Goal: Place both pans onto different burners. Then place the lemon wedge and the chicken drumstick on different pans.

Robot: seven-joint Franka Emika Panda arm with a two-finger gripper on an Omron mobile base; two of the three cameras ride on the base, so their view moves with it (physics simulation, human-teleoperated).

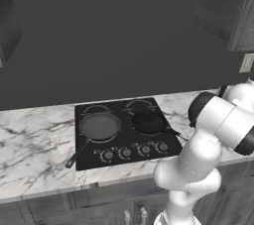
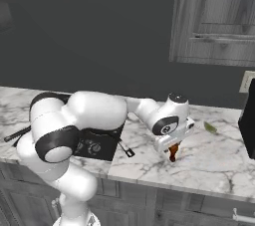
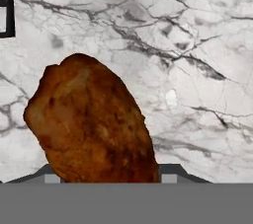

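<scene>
Both pans sit on separate burners of the black cooktop: the wider grey pan on the front left ring and the smaller black pan to its right. The gripper hangs over the marble surface right of the cooktop, its jaws clamped on the chicken drumstick, which hangs just above the marble. The lemon wedge lies on the surface farther right, apart from the drumstick.

Pincer: the white hand is hiding its fingers in the right base view.
Glossy orange-brown chicken drumstick: its lower end is running behind the bottom band in the hand view.
Flat black cooktop: the arm is covering most of it in the right base view.
</scene>
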